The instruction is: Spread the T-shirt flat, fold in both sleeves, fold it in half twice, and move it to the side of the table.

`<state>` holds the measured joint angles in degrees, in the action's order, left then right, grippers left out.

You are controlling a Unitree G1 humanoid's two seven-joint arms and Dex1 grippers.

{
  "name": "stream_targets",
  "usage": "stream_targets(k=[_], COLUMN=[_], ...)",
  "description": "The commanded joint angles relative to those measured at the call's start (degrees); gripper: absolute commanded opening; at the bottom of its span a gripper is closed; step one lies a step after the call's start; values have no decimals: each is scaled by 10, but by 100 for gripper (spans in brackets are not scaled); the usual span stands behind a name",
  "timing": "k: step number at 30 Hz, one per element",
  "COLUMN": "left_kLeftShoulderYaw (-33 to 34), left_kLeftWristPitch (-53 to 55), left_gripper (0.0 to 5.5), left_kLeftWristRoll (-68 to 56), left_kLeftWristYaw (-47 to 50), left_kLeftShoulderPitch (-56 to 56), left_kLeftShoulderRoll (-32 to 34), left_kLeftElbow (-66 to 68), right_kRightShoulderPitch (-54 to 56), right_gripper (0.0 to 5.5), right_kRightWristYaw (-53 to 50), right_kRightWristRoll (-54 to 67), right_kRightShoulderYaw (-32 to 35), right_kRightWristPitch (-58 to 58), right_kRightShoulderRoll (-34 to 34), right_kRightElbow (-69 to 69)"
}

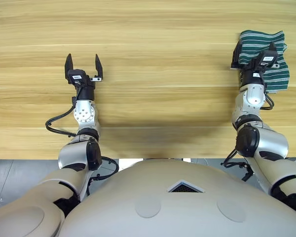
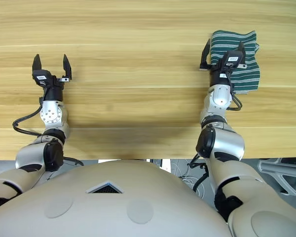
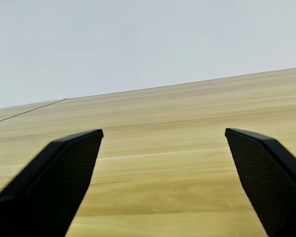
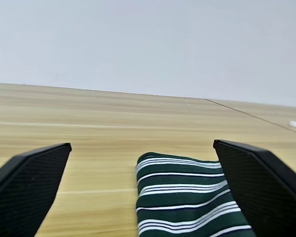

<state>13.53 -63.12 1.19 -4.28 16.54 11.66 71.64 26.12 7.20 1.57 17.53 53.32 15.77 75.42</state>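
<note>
A green T-shirt with white stripes [image 1: 267, 54] lies folded into a small rectangle at the right side of the wooden table [image 1: 158, 64]. My right gripper [image 1: 254, 53] hangs open just above its near left part, one finger over the cloth, the other over bare wood. In the right wrist view the folded T-shirt [image 4: 187, 197] sits between the two black fingers [image 4: 27, 187]. My left gripper [image 1: 83, 66] is open over bare wood at the left, far from the shirt, with nothing between its fingers [image 3: 49, 177].
The table's near edge [image 1: 153, 158] runs just ahead of my torso. A wide stretch of bare wood lies between the two arms. A pale wall [image 3: 138, 44] rises behind the table's far edge.
</note>
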Motion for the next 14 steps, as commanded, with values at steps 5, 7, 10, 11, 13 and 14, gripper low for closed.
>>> stream_targets(k=[5,7,10,11,13,14], left_kLeftShoulderYaw=[-17,-27,-18,-6,12,15], left_kLeftWristPitch=[0,1,-4,-7,-8,-7], left_gripper=[447,447,447,447,447,447], left_kLeftWristRoll=[40,58,34,9,-27,-32], left_kLeftWristYaw=[71,92,66,38,-7,-17], left_kLeftShoulderPitch=[3,2,-2,-3,-4,-4], left_kLeftShoulderRoll=[10,13,10,6,1,1], left_kLeftElbow=[15,15,18,17,16,16], right_kRightShoulderPitch=[-8,-8,-8,-8,-6,-6], right_gripper=[538,538,538,538,538,538], right_kRightWristYaw=[-68,-97,-110,-101,-82,-76], right_kRightWristRoll=[-41,-64,-79,-77,-69,-67], right_kRightShoulderYaw=[-15,-29,-41,-43,-42,-42], right_kRightWristPitch=[35,34,51,59,69,72], right_kRightShoulderRoll=[8,11,7,4,-4,-5], right_kRightElbow=[2,2,0,0,0,0])
